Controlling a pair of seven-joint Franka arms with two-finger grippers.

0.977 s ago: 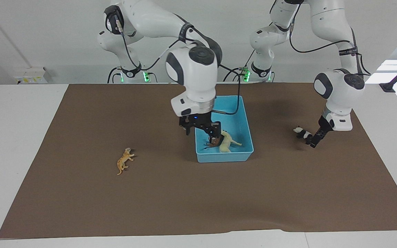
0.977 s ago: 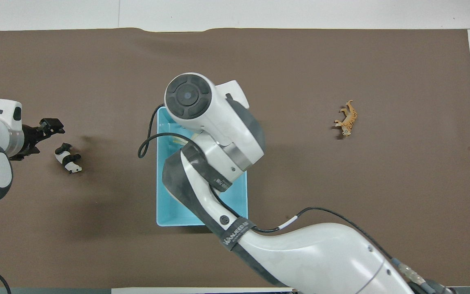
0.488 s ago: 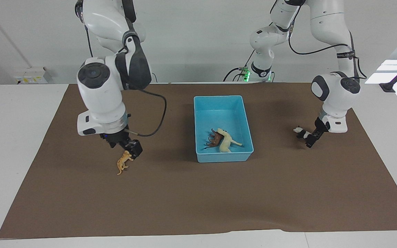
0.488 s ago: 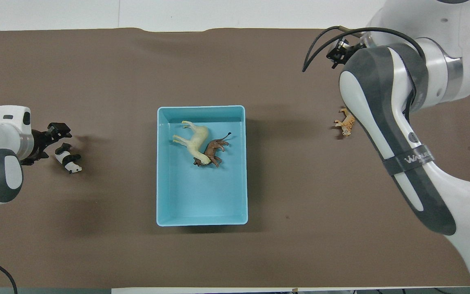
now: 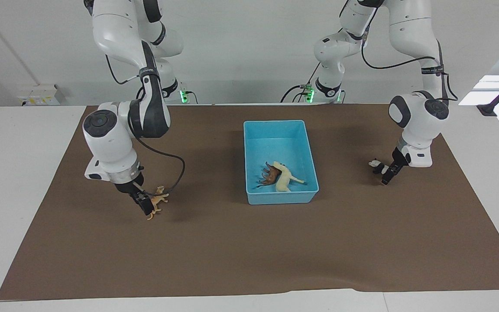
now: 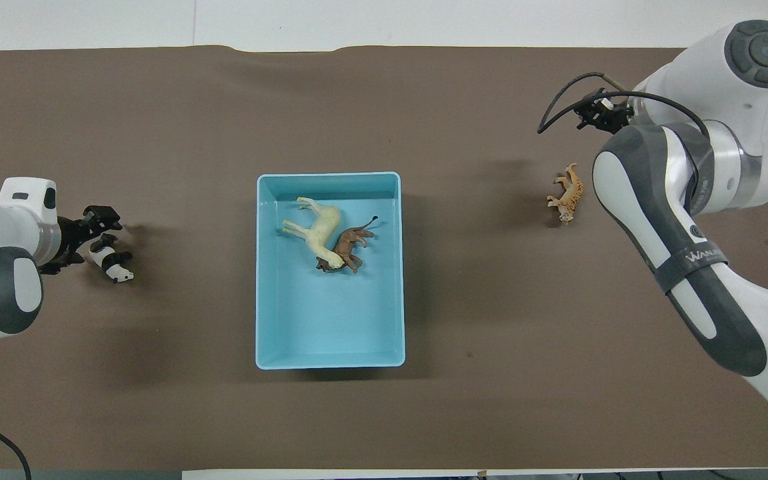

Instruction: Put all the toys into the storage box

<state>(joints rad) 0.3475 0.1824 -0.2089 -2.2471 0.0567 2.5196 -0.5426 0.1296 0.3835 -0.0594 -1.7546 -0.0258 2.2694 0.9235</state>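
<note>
The light-blue storage box (image 5: pixel 282 197) (image 6: pixel 331 333) sits mid-table. In it lie the cream horse (image 5: pixel 285 180) (image 6: pixel 321 230) and the brown lion (image 5: pixel 270 175) (image 6: pixel 351 241), touching each other. On the mat toward the right arm's end lies the orange tiger (image 5: pixel 159 200) (image 6: pixel 567 195). My right gripper (image 5: pixel 146 204) is low beside it, open, and it can be seen from overhead. The black-and-white panda (image 5: pixel 376 164) (image 6: pixel 114 260) lies toward the left arm's end. My left gripper (image 5: pixel 388 174) (image 6: pixel 84 237) is down at the panda, its fingers apart.
A brown mat (image 5: pixel 249 251) covers the table, with white tabletop showing around it. The right arm's forearm and cable hang over the mat beside the tiger.
The right arm has swung from over the box to the tiger and come down beside it, leaving the lion in the box. The left gripper has edged closer to the panda.
</note>
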